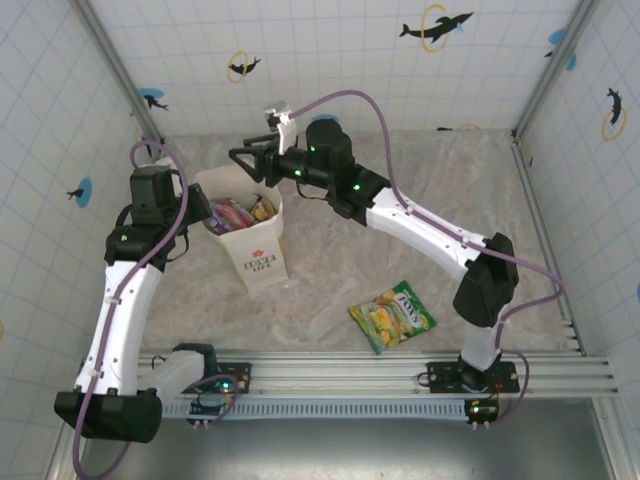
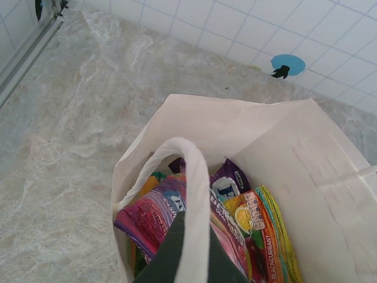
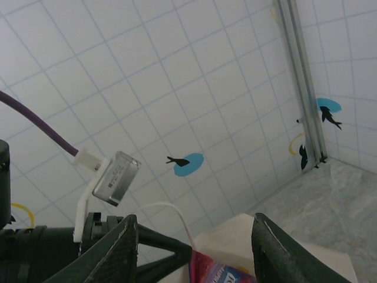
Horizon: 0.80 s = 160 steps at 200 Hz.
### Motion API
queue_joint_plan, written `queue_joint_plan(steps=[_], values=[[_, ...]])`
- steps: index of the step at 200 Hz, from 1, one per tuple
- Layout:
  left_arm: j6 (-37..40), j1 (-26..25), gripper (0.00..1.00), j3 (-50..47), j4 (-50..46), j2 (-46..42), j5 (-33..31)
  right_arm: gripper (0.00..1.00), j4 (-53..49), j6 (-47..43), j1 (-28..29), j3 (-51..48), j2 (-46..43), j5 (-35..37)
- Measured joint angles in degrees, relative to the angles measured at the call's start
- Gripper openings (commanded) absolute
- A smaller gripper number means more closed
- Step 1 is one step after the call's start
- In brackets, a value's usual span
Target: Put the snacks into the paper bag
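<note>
Green-yellow packet (image 1: 393, 315) lies flat on the tabletop (image 1: 450, 190) near the arm bases. Beyond it the paper bag (image 1: 258, 250) stands upright with snacks (image 2: 224, 212) inside. The left pincer (image 2: 177, 259) is clamped on its cord handle (image 2: 197, 194). The right pincer (image 3: 193, 227) gapes empty above the far rim.

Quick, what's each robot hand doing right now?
Left gripper: closed, holding the paper bag by its cord handle.
Right gripper: open, fingers apart, holding nothing.
</note>
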Motion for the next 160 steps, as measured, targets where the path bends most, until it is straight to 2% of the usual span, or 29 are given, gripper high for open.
queue_joint_plan(steps=[55,87,118,160], values=[[0.0,0.0,0.0,1.3,-0.8,0.0,0.0,0.54,-1.0,-1.2,-0.4,-13.4,-9.6,4.0],[0.9,0.0,0.0,3.5,-1.2,0.0,0.0,0.55,-0.7,-0.7,-1.9,-24.8,-19.4,8.0],[1.6,0.0,0.0,3.8,-1.3,0.0,0.2,0.55,-1.4,4.0,-5.6,-38.3,-30.0,11.7],[2.4,0.0,0.0,3.8,-1.3,0.5,0.5,0.6,-15.0,13.2,-10.9,-50.5,-38.7,16.7]])
